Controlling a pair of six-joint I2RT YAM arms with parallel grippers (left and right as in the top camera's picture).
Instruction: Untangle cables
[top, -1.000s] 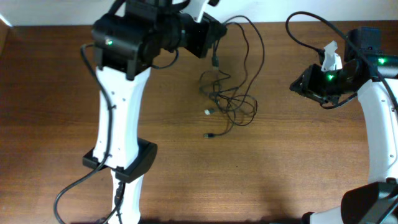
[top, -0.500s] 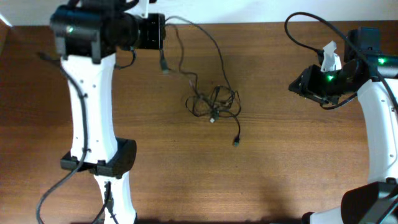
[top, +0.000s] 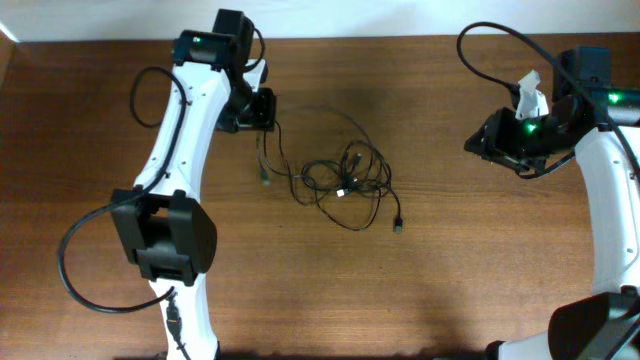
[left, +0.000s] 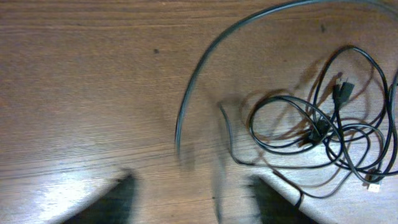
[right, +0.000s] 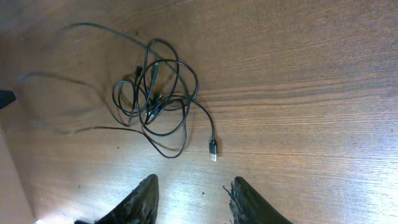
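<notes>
- Brown wooden table (top: 480, 260) carries the cables (top: 345, 180), one knotted heap, a plug trailing loose.
- Left gripper (left: 191, 185) just beside the heap, jaws spread, gripping nothing.
- Right gripper (right: 194, 182) well apart from it, parted, empty.

Looked down on a brown wooden bench (top: 470, 260) filling nearly the whole overhead view, with fine darker grain running left to right. Met a plain white strip (top: 420, 18) along the far edge, wall or floor not to be told. Lay under soft, even light from above, with only faint shadows on the wood. Gleamed pale in a glossy patch (left: 56, 180) low in the left wrist view, the grain washed out there. Darkened toward the upper left corner of the right wrist view, and ended at a dull pinkish band (right: 9, 186) along the lower left edge.
</notes>
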